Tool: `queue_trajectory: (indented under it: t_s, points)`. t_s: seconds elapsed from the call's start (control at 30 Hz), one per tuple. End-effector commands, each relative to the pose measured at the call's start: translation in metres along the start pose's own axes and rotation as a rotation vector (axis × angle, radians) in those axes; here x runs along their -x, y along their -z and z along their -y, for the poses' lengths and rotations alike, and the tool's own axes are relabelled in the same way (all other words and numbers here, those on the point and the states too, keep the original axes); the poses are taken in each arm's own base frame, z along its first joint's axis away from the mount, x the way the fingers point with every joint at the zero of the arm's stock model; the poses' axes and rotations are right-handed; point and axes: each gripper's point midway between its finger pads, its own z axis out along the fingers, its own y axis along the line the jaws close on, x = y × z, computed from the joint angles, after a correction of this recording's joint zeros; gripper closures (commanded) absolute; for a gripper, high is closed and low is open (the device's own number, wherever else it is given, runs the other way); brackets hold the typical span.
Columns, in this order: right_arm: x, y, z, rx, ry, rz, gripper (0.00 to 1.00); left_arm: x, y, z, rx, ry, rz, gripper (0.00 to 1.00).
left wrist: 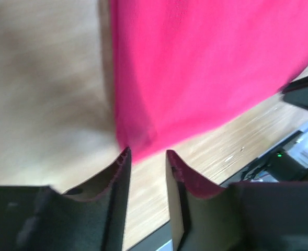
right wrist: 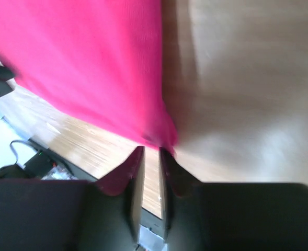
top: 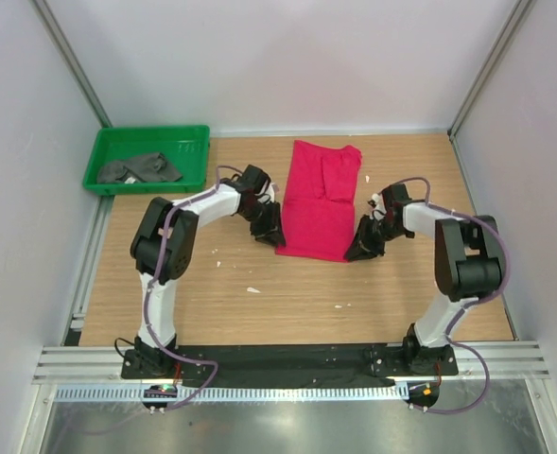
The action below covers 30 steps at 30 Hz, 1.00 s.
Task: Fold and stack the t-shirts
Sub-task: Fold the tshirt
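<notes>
The crimson-red t-shirt (top: 321, 203) lies folded into a long strip on the wooden table, sleeves tucked on top at the far end. My left gripper (top: 269, 227) is at its near left corner, open, with the cloth's corner (left wrist: 195, 68) just beyond the fingertips (left wrist: 147, 152). My right gripper (top: 361, 248) is at the near right corner, its jaws narrowly open, with the cloth (right wrist: 91, 63) hanging right at the tips (right wrist: 151, 150) and bare table showing between them. The dark grey t-shirt (top: 141, 170) lies crumpled in the tray.
A green plastic tray (top: 98, 156) stands at the back left corner. White walls close the table (top: 259, 303) on three sides. A few small white specks lie on the wood near the middle.
</notes>
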Motion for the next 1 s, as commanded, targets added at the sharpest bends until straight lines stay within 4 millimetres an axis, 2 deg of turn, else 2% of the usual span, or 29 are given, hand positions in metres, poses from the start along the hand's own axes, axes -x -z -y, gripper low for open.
queue_trajectory:
  t_s: [0.0,0.03,0.1,0.17,0.2,0.23,0.27,0.3,0.33,0.37,0.4,0.47,0.57,0.6,0.77,0.83,0.87,0.9,0.93,0.97]
  points:
    - [0.002,0.037,0.004,-0.098,0.094,0.111,0.70,0.003,0.055,0.000,0.117,-0.111,0.123,0.64]
    - [0.001,0.044,0.001,-0.101,0.100,0.132,0.66,0.002,0.073,0.008,0.115,-0.126,0.163,0.58]
    - [0.000,0.058,-0.006,-0.092,0.092,0.190,0.57,-0.001,0.085,0.011,0.117,-0.108,0.196,0.51]
    - [-0.001,0.060,-0.006,-0.087,0.069,0.237,0.50,-0.010,0.090,0.014,0.087,-0.045,0.224,0.46]
    - [0.000,0.068,-0.015,-0.056,0.040,0.291,0.45,-0.014,0.088,0.013,0.071,-0.006,0.227,0.44]
    - [0.000,0.067,-0.016,-0.038,0.007,0.316,0.41,-0.011,0.085,0.023,-0.004,0.010,0.247,0.42]
    - [-0.001,0.068,-0.019,-0.011,-0.015,0.343,0.38,-0.027,0.072,0.011,-0.022,0.069,0.219,0.42]
    - [-0.001,0.066,-0.023,0.047,-0.019,0.395,0.32,-0.011,0.076,0.026,-0.126,0.145,0.288,0.42]
    - [-0.002,0.065,-0.029,0.100,-0.115,0.421,0.30,-0.012,0.075,0.031,-0.179,0.179,0.290,0.41]
    - [0.009,0.070,-0.041,0.183,-0.108,0.493,0.28,-0.012,0.072,0.029,-0.205,0.229,0.303,0.41]
    - [-0.003,0.061,-0.032,0.218,-0.167,0.499,0.27,-0.008,0.069,0.030,-0.257,0.294,0.337,0.41]
    - [-0.001,0.054,-0.028,0.289,-0.269,0.562,0.26,-0.002,0.066,0.028,-0.302,0.368,0.385,0.41]
    - [0.002,0.055,-0.022,0.313,-0.313,0.621,0.27,0.009,0.064,0.024,-0.376,0.479,0.470,0.42]
    - [0.001,0.051,-0.015,0.301,-0.331,0.634,0.28,0.011,0.063,0.023,-0.390,0.502,0.485,0.43]
    - [0.001,0.039,-0.008,0.312,-0.375,0.628,0.35,0.011,0.049,0.006,-0.379,0.616,0.492,0.43]
    - [0.003,0.036,-0.004,0.284,-0.361,0.626,0.36,0.008,0.044,-0.002,-0.353,0.632,0.494,0.43]
    - [0.005,0.031,0.002,0.222,-0.364,0.596,0.37,0.006,0.040,-0.006,-0.331,0.623,0.491,0.44]
    - [0.004,0.028,0.011,0.145,-0.294,0.576,0.38,0.003,0.037,-0.010,-0.287,0.620,0.467,0.44]
    - [0.005,0.026,0.013,0.101,-0.252,0.551,0.39,-0.001,0.035,-0.011,-0.258,0.599,0.434,0.44]
    - [0.004,0.027,0.013,0.050,-0.233,0.496,0.40,0.007,0.038,-0.005,-0.235,0.504,0.435,0.44]
